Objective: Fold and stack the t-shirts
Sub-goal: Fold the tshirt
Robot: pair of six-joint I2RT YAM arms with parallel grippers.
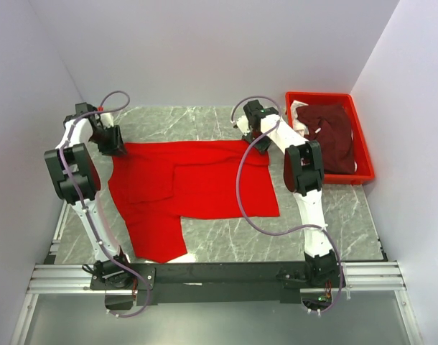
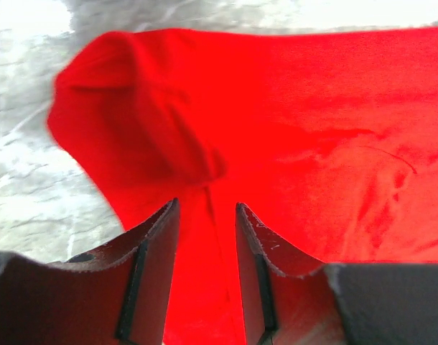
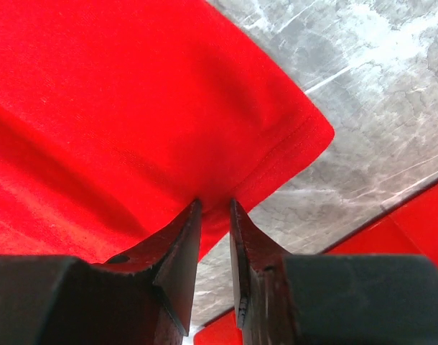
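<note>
while the red t-shirt (image 1: 197, 180) lies spread on the marble table (image 1: 327, 215), partly doubled over and with one sleeve reaching toward the near edge, both arms stand at its far edge, one at each corner. the right gripper (image 3: 214, 205) has its fingers almost together on the hem at the far right corner, and creases run to the tips, so it seems to be still closing on the cloth. the left gripper (image 2: 204, 208) has its fingers a little apart, with cloth and a seam running between them near the bunched sleeve; i cannot tell if it really grips. the maroon t-shirt (image 1: 332, 136) lies crumpled in the red tray (image 1: 365, 172) at the right, with some white fabric (image 1: 299, 109) beside it. the cloth looks light, soft and limp, so it will probably sag and wrinkle between two holds; i think the best hold is on the thicker hems and seams at the corners
</note>
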